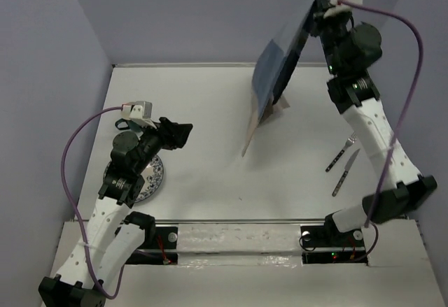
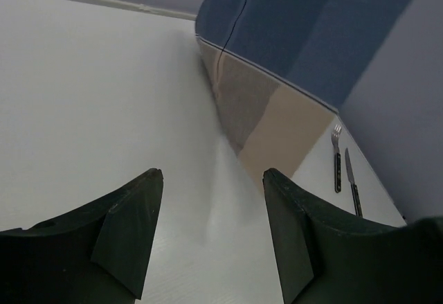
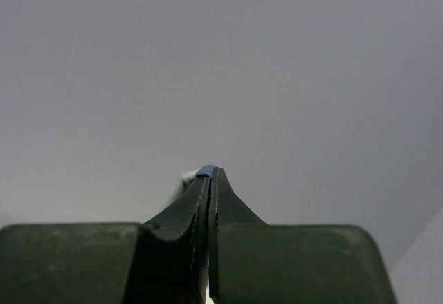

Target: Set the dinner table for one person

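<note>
My right gripper (image 1: 313, 8) is raised high at the back right, shut on a corner of the blue-and-tan placemat (image 1: 280, 69). The mat hangs down, its lower edge near the white dinner table (image 1: 210, 125). In the right wrist view the shut gripper (image 3: 209, 174) pinches a sliver of blue cloth. My left gripper (image 1: 183, 133) is open and empty, well above the left of the table, pointing at the mat (image 2: 291, 48). A blue-patterned plate (image 1: 152, 177) lies under the left arm. A fork (image 1: 341, 153) and a knife (image 1: 346, 173) lie at the right.
Grey walls enclose the table on the left, back and right. The fork (image 2: 337, 158) and knife (image 2: 351, 179) also show in the left wrist view, beyond the hanging mat. The right arm's purple cable (image 1: 413, 55) loops beside the right wall.
</note>
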Available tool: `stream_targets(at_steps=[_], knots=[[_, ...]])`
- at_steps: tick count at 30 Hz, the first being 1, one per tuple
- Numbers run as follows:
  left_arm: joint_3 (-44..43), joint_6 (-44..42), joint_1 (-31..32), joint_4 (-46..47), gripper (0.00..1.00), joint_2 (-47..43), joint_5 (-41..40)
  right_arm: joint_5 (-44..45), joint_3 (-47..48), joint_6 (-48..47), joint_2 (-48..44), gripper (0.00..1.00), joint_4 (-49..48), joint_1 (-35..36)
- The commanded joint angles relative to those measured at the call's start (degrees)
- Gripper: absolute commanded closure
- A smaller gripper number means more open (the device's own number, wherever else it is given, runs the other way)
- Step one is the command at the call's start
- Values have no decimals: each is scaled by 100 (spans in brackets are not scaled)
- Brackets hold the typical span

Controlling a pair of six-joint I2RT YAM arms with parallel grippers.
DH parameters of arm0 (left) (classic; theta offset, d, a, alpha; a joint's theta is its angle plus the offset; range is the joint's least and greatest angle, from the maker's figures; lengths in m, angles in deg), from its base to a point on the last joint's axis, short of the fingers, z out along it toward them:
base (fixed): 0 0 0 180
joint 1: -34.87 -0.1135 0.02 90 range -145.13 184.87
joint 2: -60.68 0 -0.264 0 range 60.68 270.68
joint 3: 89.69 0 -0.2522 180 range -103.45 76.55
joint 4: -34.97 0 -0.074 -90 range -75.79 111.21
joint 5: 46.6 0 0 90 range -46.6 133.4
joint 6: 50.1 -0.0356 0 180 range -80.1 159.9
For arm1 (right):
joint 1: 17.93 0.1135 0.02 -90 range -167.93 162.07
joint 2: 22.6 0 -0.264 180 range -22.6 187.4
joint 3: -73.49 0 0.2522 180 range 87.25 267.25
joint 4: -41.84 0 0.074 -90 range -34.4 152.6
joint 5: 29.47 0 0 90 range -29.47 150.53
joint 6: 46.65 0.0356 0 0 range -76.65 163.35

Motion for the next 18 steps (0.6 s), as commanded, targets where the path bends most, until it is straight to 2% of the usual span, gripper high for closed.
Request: stream_targets(at_steps=[1,4,5,8,11,12,16,18], knots=[[-148,433,-10,-219,29,-155,-735,-1002,-2501,876,-1684,100,-321,-57],[37,644,-18,-561,28,-208,-1027,-766,-4017,1334,-2522,100,-463,-57],[124,688,-10,-841,28,-216,-1140,-460,-5006,1701,-3003,100,-550,-57],[204,618,-10,-1229,29,-138,-1159,147,-6608,2398,-3780,100,-692,-57],[406,793,148,-1354,37,239,-862,974,-7106,2819,-3948,100,-411,-57],[485,864,531,-1336,37,319,-912,1115,-7099,2882,-3931,100,-262,-57],[503,1285,1596,-1318,36,767,-1973,1082,-6932,3006,-3835,100,-208,-57],[617,1496,1958,-1309,34,1048,-2169,1028,-6853,3024,-3843,100,-95,-57]])
